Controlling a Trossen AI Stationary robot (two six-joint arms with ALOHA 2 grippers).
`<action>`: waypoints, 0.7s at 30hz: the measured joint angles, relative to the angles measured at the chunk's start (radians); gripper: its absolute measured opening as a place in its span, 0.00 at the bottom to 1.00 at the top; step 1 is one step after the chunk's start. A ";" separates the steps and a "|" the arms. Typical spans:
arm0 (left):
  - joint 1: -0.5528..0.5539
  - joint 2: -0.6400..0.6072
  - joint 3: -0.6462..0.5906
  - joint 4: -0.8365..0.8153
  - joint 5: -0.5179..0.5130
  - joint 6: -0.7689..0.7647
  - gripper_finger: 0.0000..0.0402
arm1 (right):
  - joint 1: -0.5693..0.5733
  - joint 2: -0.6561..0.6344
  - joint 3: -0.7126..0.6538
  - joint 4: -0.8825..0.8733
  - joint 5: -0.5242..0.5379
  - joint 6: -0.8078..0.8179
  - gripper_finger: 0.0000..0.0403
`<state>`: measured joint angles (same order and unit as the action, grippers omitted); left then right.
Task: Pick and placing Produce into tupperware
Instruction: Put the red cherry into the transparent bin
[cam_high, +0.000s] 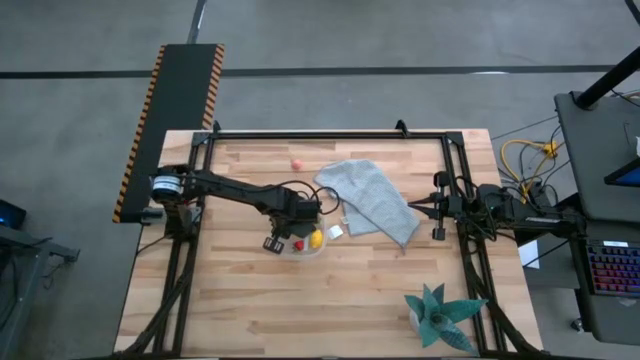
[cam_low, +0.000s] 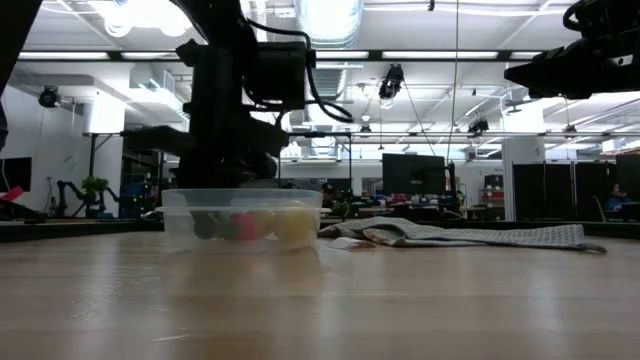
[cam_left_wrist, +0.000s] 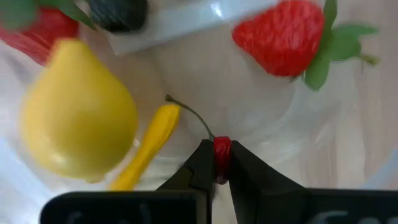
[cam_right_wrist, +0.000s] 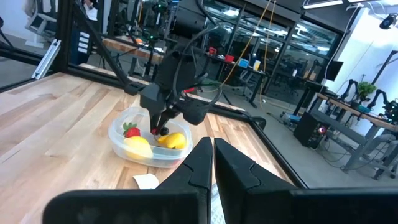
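A small red piece of produce (cam_left_wrist: 222, 151) is pinched in the closed left end effector (cam_left_wrist: 221, 163), which is held right over the clear tupperware (cam_high: 305, 246) in the middle of the worktop (cam_high: 250, 310). The dropping-in step seems to be in hand; next, the fingers would need to be opened so the red piece falls inside. A yellow lemon (cam_left_wrist: 74, 112), a strawberry (cam_left_wrist: 289, 37) and a thin yellow piece (cam_left_wrist: 149, 146) are already seen in the tub. One red berry (cam_high: 296, 164) is left lying apart, near the grey-blue cloth (cam_high: 372, 200). Nothing seems to be in the way. The right end effector (cam_right_wrist: 212, 152) is kept shut and empty, waiting at the worktop's right side.
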<state>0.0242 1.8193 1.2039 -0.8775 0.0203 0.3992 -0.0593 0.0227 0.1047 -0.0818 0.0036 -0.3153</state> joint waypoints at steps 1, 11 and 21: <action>0.000 0.004 -0.002 -0.004 0.000 0.000 0.03 | 0.000 0.000 0.000 0.000 0.000 0.000 0.02; 0.000 -0.008 -0.015 0.002 0.000 -0.002 0.08 | 0.000 0.000 0.000 0.000 0.000 0.000 0.02; 0.000 -0.016 -0.015 0.002 0.005 -0.021 0.25 | 0.000 0.000 0.000 -0.001 0.000 0.000 0.02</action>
<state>0.0238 1.8034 1.1885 -0.8757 0.0248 0.3778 -0.0590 0.0223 0.1047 -0.0826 0.0032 -0.3149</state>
